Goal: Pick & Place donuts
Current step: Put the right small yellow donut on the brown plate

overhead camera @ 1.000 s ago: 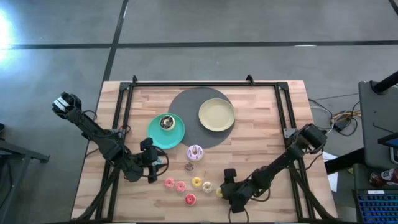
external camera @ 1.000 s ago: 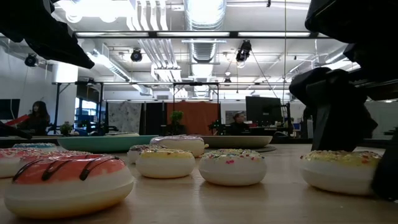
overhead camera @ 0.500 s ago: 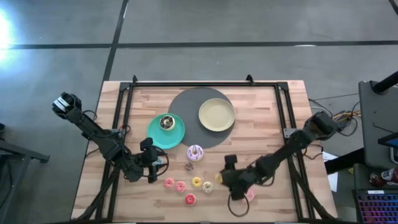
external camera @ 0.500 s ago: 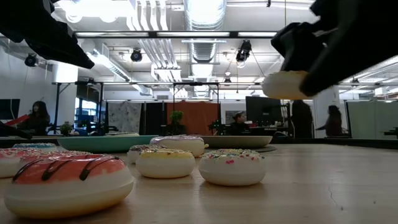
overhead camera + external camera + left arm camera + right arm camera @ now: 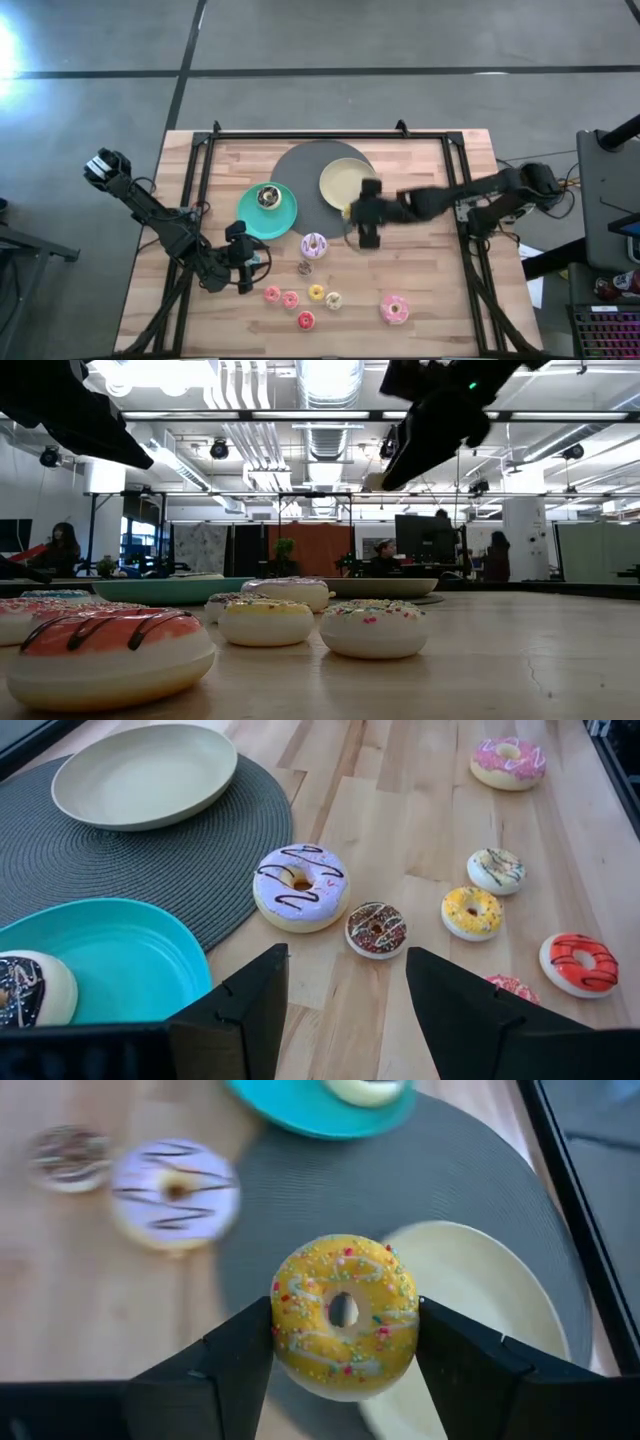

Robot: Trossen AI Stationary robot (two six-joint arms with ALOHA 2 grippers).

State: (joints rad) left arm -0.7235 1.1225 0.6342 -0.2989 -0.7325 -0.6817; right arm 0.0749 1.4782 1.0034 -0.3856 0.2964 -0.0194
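My right gripper hangs above the grey mat, beside the pale-yellow plate, shut on a yellow sprinkled donut. My left gripper waits open near the table's left side. Flat on the wood lie a lilac donut, a tiny brown one, a yellow one, a white one, a red one and a larger pink one. One more donut lies on the teal plate. My right gripper pinches the yellow donut between its two fingers, one on each opposite side of the outer rim. The fingers come slanting down from the table's right side. The donut is lifted clear of the table, its iced face toward the wrist camera.
Tiny pink donuts lie in the cluster toward the near edge. A black frame rail runs along the far edge, with rails down both sides. Bare wood lies right of the pale-yellow plate. People stand in the room beyond the table.
My right gripper has risen from the table's near edge with the yellow donut in its fingers. It has carried the donut toward the far edge, over the grey mat beside the pale-yellow plate. The larger pink donut that the arm covered now shows.
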